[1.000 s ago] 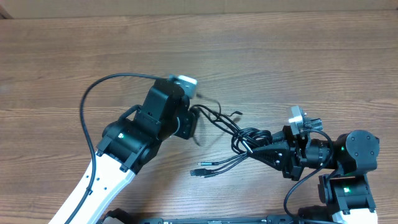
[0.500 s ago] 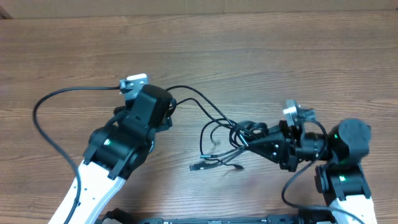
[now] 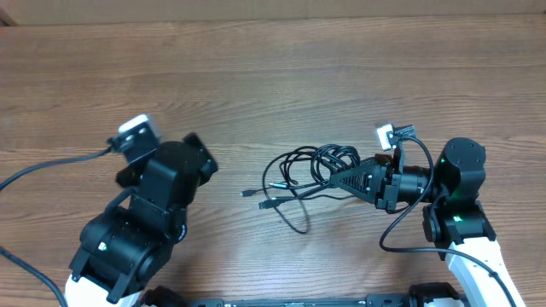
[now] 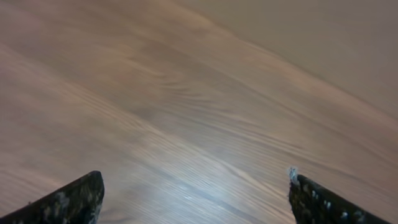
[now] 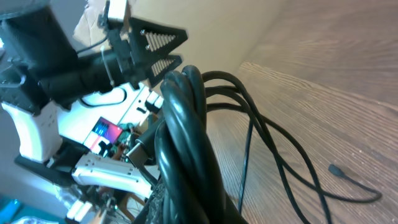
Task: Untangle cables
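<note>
The cables [image 3: 299, 175] are thin black cords in a tangle at the table's middle. Their small plug ends [image 3: 256, 198] point left, and one loop trails toward the front. My right gripper [image 3: 341, 182] is shut on the bundle's right side. In the right wrist view the bundle [image 5: 186, 124] fills the space between the jaws, and strands run out over the wood [image 5: 292, 168]. My left gripper [image 3: 203, 155] is open and empty, well left of the cables. The left wrist view shows its fingertips [image 4: 68, 202] wide apart over bare wood.
The wooden table [image 3: 341, 68] stretches to the back. The left arm's thick black wire [image 3: 43, 170] loops out to the left edge. The right arm's base [image 3: 461, 222] stands at the front right. The left arm's body [image 3: 128, 239] fills the front left.
My left gripper has swung back to the left, away from the cables, and holds nothing now. The right gripper has come down and turned with the bundle, which has gathered toward the centre.
</note>
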